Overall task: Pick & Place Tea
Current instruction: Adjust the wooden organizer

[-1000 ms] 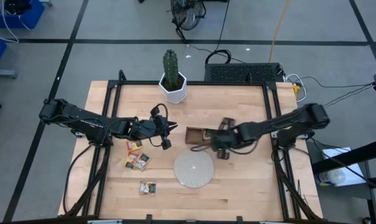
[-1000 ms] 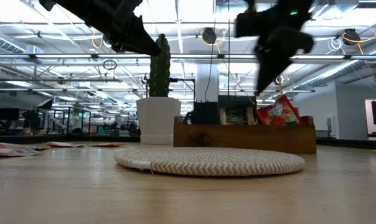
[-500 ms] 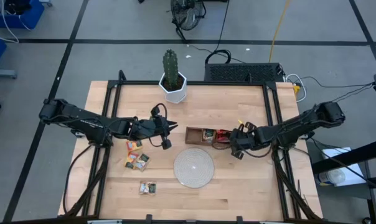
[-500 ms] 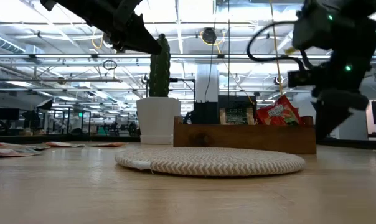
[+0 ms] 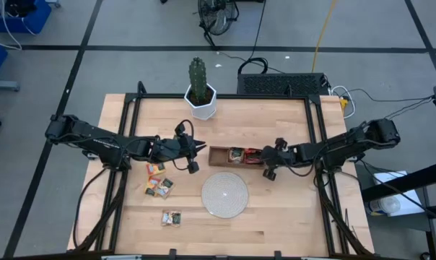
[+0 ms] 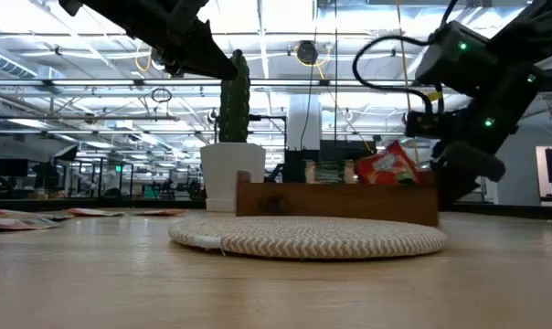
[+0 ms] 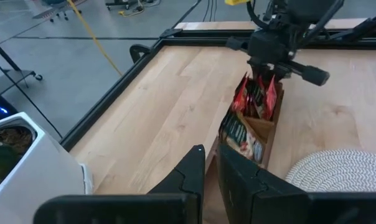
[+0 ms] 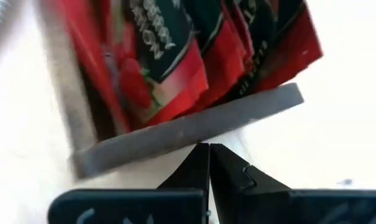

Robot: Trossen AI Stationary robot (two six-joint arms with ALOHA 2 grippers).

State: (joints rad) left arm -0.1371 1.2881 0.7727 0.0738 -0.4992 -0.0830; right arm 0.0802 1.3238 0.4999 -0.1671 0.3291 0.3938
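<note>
The right pincer [image 5: 269, 160], shut and empty, presses against the right end of the wooden tray [image 5: 219, 155], probably to nudge it. Red tea sachets [image 5: 253, 155] stand inside; more tea [image 5: 159, 186] lies loose at the worktop's left. The left pincer [image 5: 194, 146] hovers, nearly closed, seemingly empty.

A pale wooden desk [image 5: 276, 209] edged by a black frame is set on a grey floor [image 5: 117, 29] crossed by dark lines, and long ceiling lights [image 6: 285, 37] are seen beyond

wooden tray [image 5: 219, 155], woven disc [image 5: 224, 194], glossy sachets [image 8: 194, 50]
</note>
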